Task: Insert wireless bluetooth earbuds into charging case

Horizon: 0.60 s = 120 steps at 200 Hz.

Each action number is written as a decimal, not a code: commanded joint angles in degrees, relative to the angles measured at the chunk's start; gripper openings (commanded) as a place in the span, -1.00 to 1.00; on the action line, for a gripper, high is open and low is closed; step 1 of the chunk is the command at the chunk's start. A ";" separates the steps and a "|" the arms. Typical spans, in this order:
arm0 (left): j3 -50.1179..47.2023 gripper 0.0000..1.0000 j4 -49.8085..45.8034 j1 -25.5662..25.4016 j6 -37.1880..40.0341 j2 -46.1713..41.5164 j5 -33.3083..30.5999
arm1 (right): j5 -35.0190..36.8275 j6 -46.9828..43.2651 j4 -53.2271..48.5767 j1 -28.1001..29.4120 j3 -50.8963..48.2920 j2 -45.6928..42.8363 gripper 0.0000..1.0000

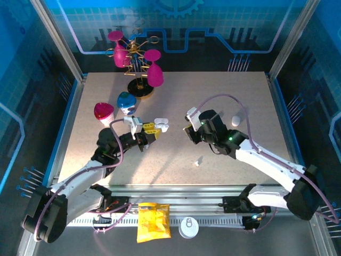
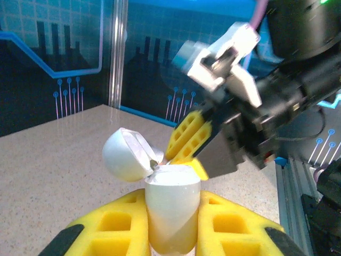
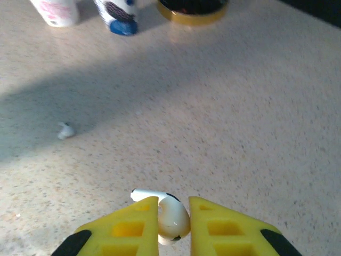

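My left gripper is shut on the glossy white charging case, holding it upright above the table. The case's lid is flipped open to the back. In the top view the case sits at the left gripper's yellow tips. My right gripper is shut on one white earbud, whose stem pokes out to the left. The right gripper's yellow fingers hover just right of the open case. A second earbud lies loose on the table, small and white.
A pink cup and a blue cup stand at the back left beside a gold stand with pink glasses. A white oval object lies right of the right arm. A yellow bag rests at the front rail.
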 commanded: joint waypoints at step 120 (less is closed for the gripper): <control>1.87 -0.92 0.83 -0.60 2.10 3.10 6.65 | 5.97 -18.10 -8.29 13.64 19.77 6.76 -0.67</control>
